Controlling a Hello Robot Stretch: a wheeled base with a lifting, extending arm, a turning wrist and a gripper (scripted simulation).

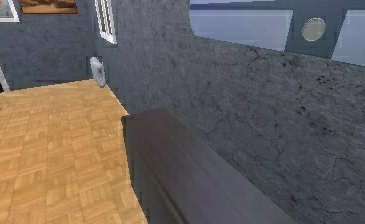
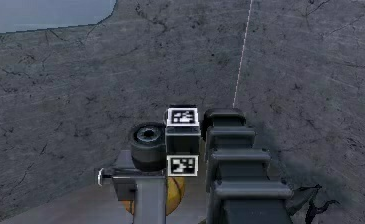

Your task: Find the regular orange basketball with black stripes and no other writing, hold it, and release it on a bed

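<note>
- Now, the dark claw [image 2: 125, 174] with thin fingers is seen in front of a rough grey wall [image 2: 70, 90]. Wide or narrow cannot be told.
- A smooth orange round bit [image 2: 168, 198], likely the basketball, is tucked just under the claw. Whether it is held cannot be told.
- The step in hand is judged to be the hunt for a bed.
- Next, a way must be found past the smooth dark brown cupboard top [image 1: 190, 170], over the checkered wooden floor [image 1: 50, 140].
</note>
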